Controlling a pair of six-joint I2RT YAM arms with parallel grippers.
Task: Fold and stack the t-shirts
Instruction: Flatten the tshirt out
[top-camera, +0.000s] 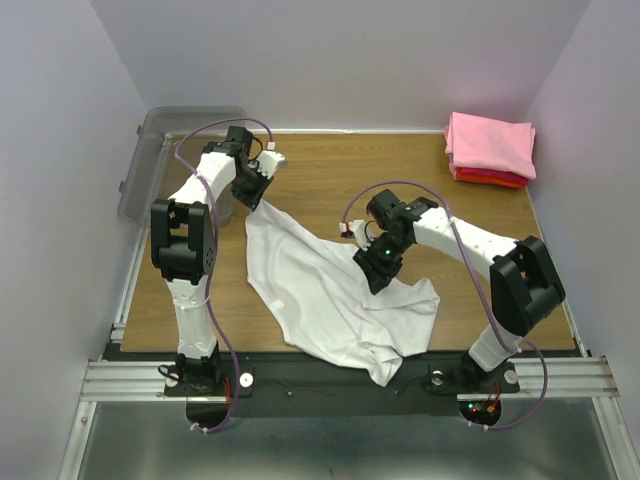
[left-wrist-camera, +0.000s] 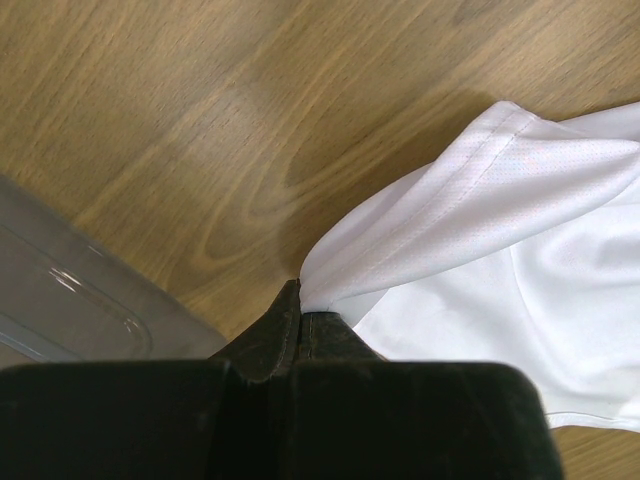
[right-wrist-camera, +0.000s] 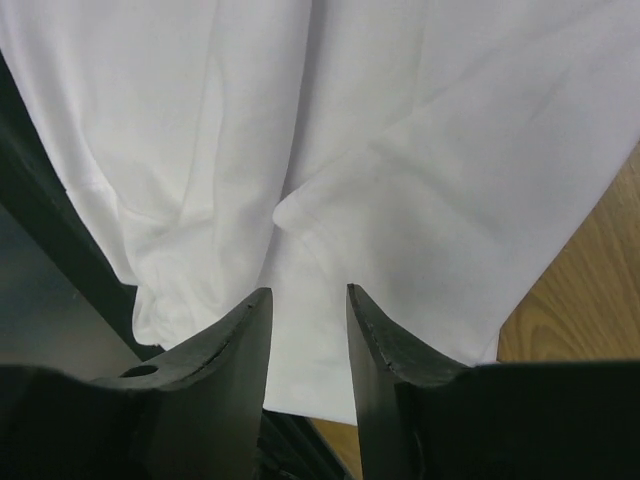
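Note:
The white t-shirt (top-camera: 320, 290) lies crumpled across the middle of the table, its near edge hanging over the front rail. My left gripper (top-camera: 252, 196) is shut on the shirt's far left corner, and the cloth (left-wrist-camera: 480, 200) fans out from the pinched tips of that gripper (left-wrist-camera: 302, 306). Over the shirt's right part my right gripper (top-camera: 378, 276) stands open. In the right wrist view the jaws of this gripper (right-wrist-camera: 308, 292) are apart, with only flat white cloth (right-wrist-camera: 400, 150) below them. The pink t-shirt (top-camera: 490, 142) lies folded on the red one (top-camera: 488, 178) at the back right.
A clear grey plastic bin (top-camera: 180, 150) stands at the back left, close to my left gripper, and its rim (left-wrist-camera: 60, 290) shows in the left wrist view. The black front rail (right-wrist-camera: 40, 230) runs under the shirt's near edge. The white t-shirt lies between the arms.

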